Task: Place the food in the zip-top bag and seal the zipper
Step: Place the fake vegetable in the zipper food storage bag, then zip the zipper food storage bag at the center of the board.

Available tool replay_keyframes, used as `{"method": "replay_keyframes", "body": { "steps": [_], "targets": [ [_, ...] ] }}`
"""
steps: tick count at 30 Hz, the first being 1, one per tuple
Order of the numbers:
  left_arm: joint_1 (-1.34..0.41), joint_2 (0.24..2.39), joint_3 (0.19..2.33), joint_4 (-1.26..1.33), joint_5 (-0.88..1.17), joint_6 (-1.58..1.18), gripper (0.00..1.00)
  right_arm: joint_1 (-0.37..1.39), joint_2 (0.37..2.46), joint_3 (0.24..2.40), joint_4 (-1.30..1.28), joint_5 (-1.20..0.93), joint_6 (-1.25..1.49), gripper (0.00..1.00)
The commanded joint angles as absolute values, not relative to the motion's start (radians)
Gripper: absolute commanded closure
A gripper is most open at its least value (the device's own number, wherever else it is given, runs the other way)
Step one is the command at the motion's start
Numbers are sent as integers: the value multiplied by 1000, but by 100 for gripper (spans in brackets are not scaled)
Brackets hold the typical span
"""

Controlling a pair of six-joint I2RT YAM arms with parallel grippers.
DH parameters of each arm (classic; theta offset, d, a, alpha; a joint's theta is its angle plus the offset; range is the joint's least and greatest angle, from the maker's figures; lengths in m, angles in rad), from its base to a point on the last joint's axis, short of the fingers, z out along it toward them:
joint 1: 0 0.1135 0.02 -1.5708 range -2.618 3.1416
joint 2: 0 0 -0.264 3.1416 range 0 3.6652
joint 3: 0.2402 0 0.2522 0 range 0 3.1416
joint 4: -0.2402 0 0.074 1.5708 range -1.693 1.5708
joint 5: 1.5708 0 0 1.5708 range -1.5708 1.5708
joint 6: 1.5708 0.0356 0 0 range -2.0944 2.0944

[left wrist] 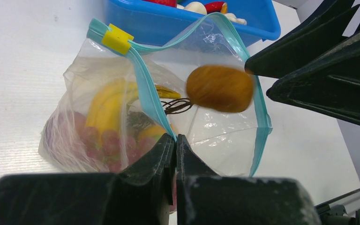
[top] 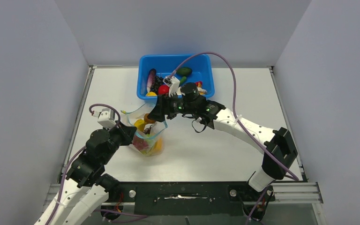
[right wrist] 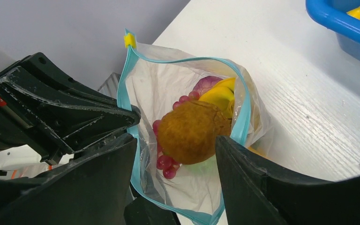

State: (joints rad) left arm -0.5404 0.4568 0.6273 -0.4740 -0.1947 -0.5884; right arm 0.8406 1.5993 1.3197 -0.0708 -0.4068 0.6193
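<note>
The step in hand is loading the food; sealing is not yet begun. The zip-top bag (left wrist: 215, 140) sits on the left half of the table (top: 243, 84), somewhat nearer the near edge than the far one, its mouth gaping upward; the blue tub (top: 145, 65) with the remaining pieces stands at the far edge, just beyond it. The left gripper (left wrist: 175, 143) has its jaws together, pinched on the bag's near rim at the zipper (left wrist: 143, 84), holding the mouth up; the yellow slider (left wrist: 117, 38) sits at one end of the strip.

The right gripper (right wrist: 177, 138) hangs over the opening with its jaws apart, wider than the brown piece (left wrist: 220, 88) between them; the piece shows a gap to one finger and lies just beside the other, blurred in the left wrist view, so it looks released rather than gripped. Inside the bag lie the banana bunch (left wrist: 105, 105) and the grapes (left wrist: 98, 140).

The next move probably calls for the right arm to lift clear of the rim without snagging the plastic, then reach to the tub for another piece; the left pinch should hold so the mouth does not collapse.
</note>
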Motion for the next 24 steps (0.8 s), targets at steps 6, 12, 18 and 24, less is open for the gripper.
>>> {"method": "replay_keyframes", "body": {
  "steps": [6,12,18,24],
  "targets": [
    [-535,443,628,-419,-206,-587,100,848,1557,1371,-127,-398,602,35],
    [-535,436,629,-420,-205,-589,100,847,1505,1378,-191,-318,585,39],
    [-535,441,637,-418,-206,-588,100,851,1490,1373,-291,-206,553,36],
    [-535,454,636,-385,-184,-600,100,866,1534,1400,-373,-191,514,35]
  ]
}}
